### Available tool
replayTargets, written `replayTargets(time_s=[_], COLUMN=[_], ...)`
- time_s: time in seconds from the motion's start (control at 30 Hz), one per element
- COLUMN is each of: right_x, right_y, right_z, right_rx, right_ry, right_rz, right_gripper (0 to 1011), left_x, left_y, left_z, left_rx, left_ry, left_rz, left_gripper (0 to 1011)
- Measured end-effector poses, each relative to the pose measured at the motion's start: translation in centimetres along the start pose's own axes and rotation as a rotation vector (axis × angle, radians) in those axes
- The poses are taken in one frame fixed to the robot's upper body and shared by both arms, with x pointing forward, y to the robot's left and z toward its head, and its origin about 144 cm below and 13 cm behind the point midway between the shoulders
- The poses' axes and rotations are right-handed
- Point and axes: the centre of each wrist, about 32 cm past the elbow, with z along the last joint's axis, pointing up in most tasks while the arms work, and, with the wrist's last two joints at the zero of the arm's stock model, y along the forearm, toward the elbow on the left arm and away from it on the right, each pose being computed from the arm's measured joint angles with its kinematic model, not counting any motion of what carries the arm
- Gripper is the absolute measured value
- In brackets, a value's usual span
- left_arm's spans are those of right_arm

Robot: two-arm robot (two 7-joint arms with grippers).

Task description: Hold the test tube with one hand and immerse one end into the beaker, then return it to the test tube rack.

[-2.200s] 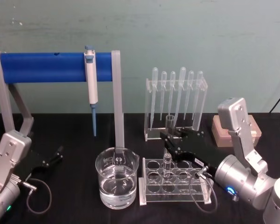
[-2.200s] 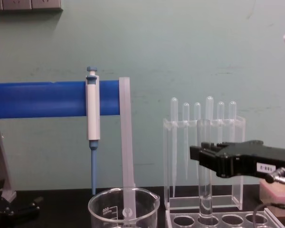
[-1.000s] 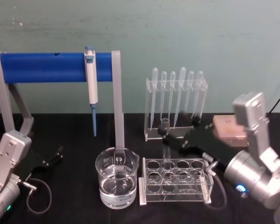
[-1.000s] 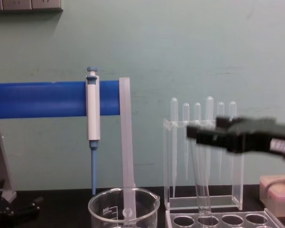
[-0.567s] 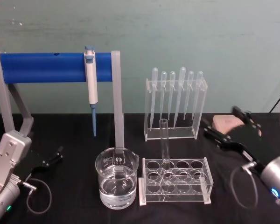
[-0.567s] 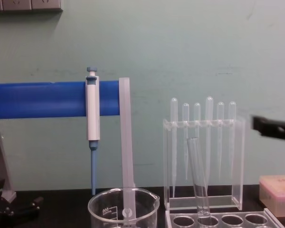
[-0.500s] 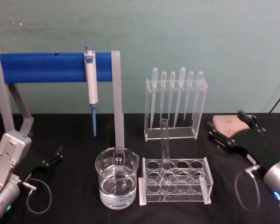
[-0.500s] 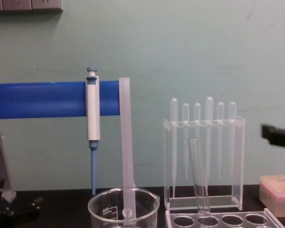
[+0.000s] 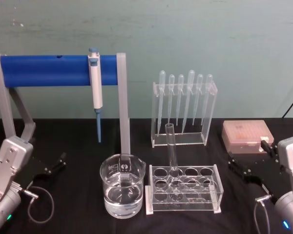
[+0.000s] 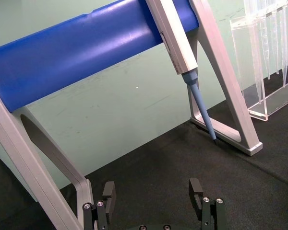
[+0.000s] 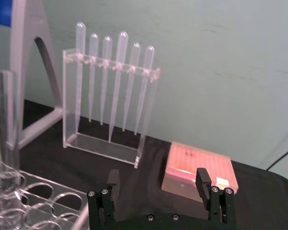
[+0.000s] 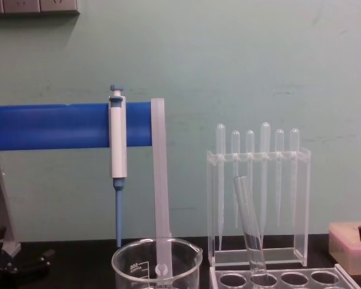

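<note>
The test tube [image 9: 172, 148] stands in the clear rack [image 9: 210, 192], leaning a little to the left, with nothing holding it; it also appears as the test tube [image 12: 249, 229] and the test tube [image 11: 5, 129]. The beaker [image 9: 122, 190], part full of clear liquid, sits just left of the rack. My right gripper [image 9: 249, 156] hangs low at the right, well clear of the rack, open and empty [image 11: 157, 184]. My left gripper [image 9: 56, 163] rests open at the far left [image 10: 152, 191], away from the beaker.
A blue bar stand [image 9: 49, 70] carries a blue-and-white pipettor [image 9: 95, 87] behind the beaker. A clear holder with several plastic pipettes [image 9: 183, 109] stands behind the rack. A pink tip box [image 9: 246, 135] sits at the right, just beyond my right gripper.
My right gripper let go of the test tube and drew back to the right and down. The tube stays in the rack, now leaning. The left arm has not moved.
</note>
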Motion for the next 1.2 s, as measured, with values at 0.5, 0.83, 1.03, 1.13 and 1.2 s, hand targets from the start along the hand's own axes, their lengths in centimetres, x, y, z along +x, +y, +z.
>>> replayTargets(time_s=[0.5,0.83,1.03,1.13,1.2], right_x=[1.1,1.0,1.0,1.0,1.0], right_y=[-0.3,-0.3,-0.3,-0.3,-0.3], right_z=[-1.2,-1.3,-1.2,-1.2,-1.2], right_rx=[-0.026,-0.027,-0.026,-0.026,-0.025], right_ry=[-0.022,-0.023,-0.023,-0.023,-0.023], right_rz=[-0.062,-0.059,-0.058,-0.058,-0.058], right_gripper=[1002,1002,1002,1002,1002], left_x=[0.0,0.0,0.0,0.0,0.0], left_y=[0.0,0.0,0.0,0.0,0.0], left_z=[0.0,0.0,0.0,0.0,0.0], left_rx=[0.0,0.0,0.0,0.0,0.0], left_ry=[0.0,0.0,0.0,0.0,0.0], left_rz=[0.0,0.0,0.0,0.0,0.0], left_gripper=[1000,1000,1000,1000,1000])
